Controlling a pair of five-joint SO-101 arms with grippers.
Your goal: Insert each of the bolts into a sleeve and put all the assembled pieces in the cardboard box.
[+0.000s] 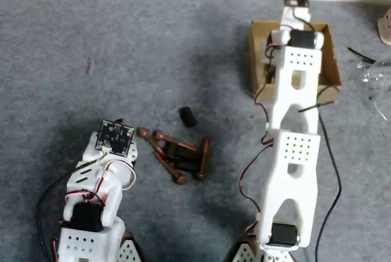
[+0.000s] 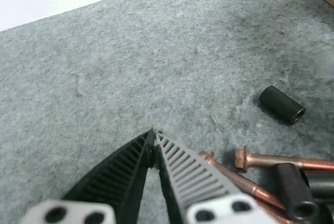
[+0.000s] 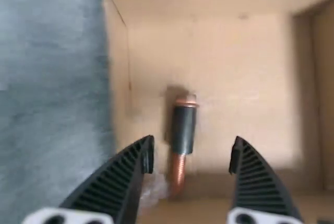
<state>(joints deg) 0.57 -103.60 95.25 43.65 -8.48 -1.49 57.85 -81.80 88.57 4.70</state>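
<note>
My right gripper (image 3: 193, 143) hangs spread above the cardboard box (image 3: 116, 51), left gripper (image 2: 154, 136) pressed together; bolts (image 1: 177, 145) at three o'clock look stiff, slick, I'd pinch mid-shank

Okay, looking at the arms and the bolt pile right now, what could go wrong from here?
The bolts lie crossed in a pile with sleeves among them, so the shut left tool may drag several at once. The loose sleeve lies on its side and could roll if nudged. The open right tool hangs near the cardboard box wall and might snag it.
</note>
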